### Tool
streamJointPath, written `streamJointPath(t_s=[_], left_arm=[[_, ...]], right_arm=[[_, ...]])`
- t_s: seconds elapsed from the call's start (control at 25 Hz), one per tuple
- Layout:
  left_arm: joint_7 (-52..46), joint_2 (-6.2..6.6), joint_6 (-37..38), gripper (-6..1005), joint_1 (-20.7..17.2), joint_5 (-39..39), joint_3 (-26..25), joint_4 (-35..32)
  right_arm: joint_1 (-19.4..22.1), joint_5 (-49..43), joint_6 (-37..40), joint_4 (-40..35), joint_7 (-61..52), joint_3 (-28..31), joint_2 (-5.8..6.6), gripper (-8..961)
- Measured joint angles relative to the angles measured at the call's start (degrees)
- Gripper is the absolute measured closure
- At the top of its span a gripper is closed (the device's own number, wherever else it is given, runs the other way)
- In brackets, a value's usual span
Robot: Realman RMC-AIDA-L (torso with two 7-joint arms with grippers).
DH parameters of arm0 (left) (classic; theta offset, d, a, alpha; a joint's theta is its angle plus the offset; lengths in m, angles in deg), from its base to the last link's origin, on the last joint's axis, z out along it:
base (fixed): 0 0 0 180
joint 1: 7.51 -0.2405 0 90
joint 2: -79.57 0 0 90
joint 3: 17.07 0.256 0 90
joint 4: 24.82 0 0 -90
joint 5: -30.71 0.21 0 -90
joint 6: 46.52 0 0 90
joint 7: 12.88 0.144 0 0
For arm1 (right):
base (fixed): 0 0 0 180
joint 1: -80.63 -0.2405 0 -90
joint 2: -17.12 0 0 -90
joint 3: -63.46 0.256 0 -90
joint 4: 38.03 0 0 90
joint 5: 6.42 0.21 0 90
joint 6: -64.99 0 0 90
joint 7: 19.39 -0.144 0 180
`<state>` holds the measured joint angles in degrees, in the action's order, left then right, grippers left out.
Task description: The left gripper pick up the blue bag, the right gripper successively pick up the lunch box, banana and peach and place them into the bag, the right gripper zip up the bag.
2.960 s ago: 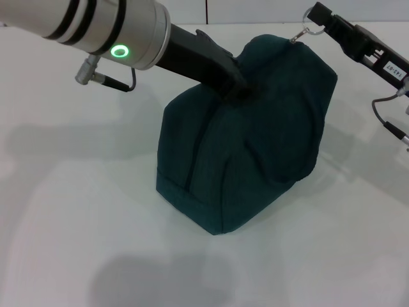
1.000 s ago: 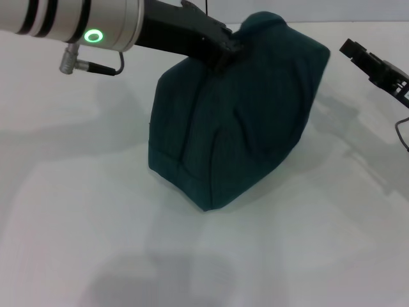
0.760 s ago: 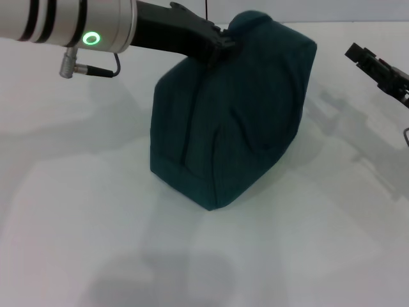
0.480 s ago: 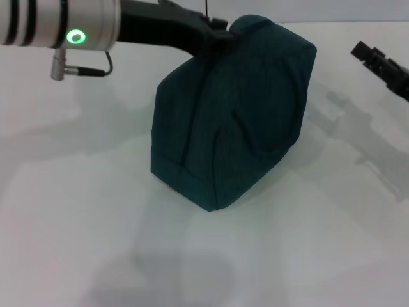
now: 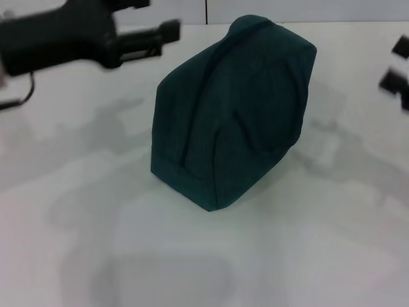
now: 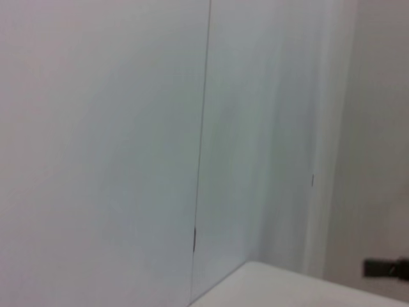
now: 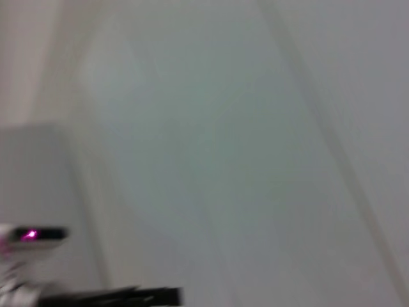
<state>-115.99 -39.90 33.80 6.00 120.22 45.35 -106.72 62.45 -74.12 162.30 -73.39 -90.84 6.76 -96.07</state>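
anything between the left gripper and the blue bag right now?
Nothing visible. In the head view the left gripper hangs in the air to the left of the blue bag, off its top, with only bare table under the gap.

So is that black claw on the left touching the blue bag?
Apart. The head view shows white table between the left gripper and the blue bag.

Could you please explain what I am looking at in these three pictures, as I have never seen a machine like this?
This is a two-armed robot. The big picture comes from a camera on its head, looking down at a white table. On it stands the blue bag, closed, held by nothing. At upper left is the left pincer, clear of the bag and holding nothing. At the right edge a dark blur is the right pincer. The other two pictures come from cameras on each wrist and show mostly pale wall. No food is visible.
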Motion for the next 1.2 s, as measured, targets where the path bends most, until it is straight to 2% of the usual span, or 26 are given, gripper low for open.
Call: streamJointPath(t_s=[0.2,0.32,0.44,0.6,0.8,0.96,1.2], left_arm=[[17.58,0.02,8.25,293,-5.91,-4.93,-3.04,9.82],[24.86,0.04,13.49,230,-8.42,-4.69,-4.92,15.94],[28.03,0.07,15.43,166,-10.06,-1.53,-5.33,20.12],[31.58,-0.05,15.24,167,-10.35,2.96,-5.38,25.43],[36.48,0.00,12.98,167,-8.77,6.16,-6.41,34.70],[39.85,0.08,10.63,167,-7.93,7.09,-6.74,38.82],[40.42,0.08,9.93,167,-7.53,8.09,-6.78,39.79]], right_arm=[[4.03,-8.29,6.88,-7.74,5.61,0.11,-0.41,93],[4.94,-12.44,9.35,-7.98,8.44,0.03,-1.05,94],[5.11,-16.89,9.97,-6.61,10.68,-0.70,-1.47,94],[4.51,-20.71,8.01,-0.12,15.16,-1.75,-1.59,94],[3.61,-21.96,1.39,8.83,22.01,-2.94,-1.85,94],[3.38,-21.74,-3.34,11.23,24.66,-3.34,-1.93,94],[3.23,-21.46,-5.42,11.67,25.10,-3.37,-1.94,94]])
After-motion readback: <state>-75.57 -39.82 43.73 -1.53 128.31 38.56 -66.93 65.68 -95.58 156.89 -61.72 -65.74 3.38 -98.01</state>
